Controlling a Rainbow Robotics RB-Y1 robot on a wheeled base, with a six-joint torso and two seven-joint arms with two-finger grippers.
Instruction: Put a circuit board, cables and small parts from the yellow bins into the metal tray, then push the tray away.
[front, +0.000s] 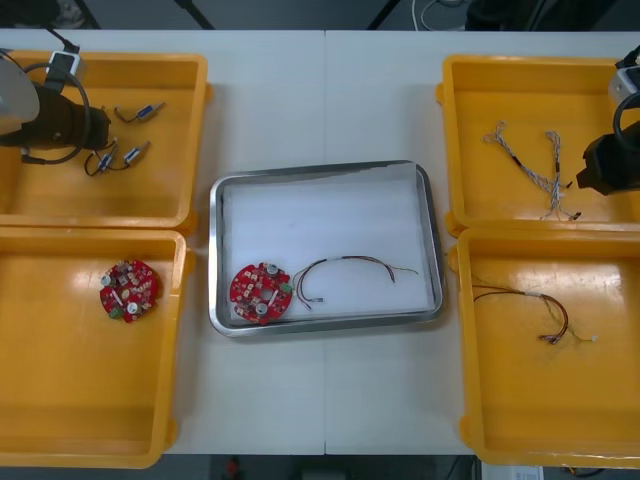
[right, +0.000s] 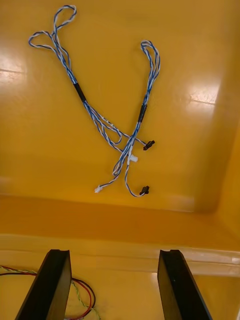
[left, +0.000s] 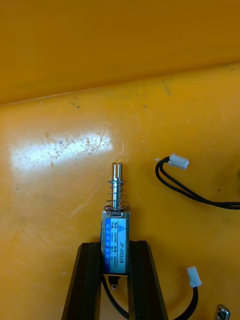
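While right pincer (right: 112, 256) gapes, left pincer (left: 115, 248) grips a small metal part (left: 115, 225).

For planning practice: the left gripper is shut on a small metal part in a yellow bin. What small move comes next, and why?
Probably lift the small metal part straight up: the left gripper grips it inside the yellow bin; the metal tray holds none. The right gripper hovers open.

The left gripper (left: 115, 246) has two flat, matte-black fingers (left: 86, 280) with squared tips. Behind it, the left wrist (front: 65, 125) is a black cylinder looped by thin black cables (front: 50, 157), with a pale grey shell (front: 12, 100) further back. The right gripper (right: 112, 255) has the same black slab fingers, and the right wrist (front: 612, 165) behind it is black and blocky.
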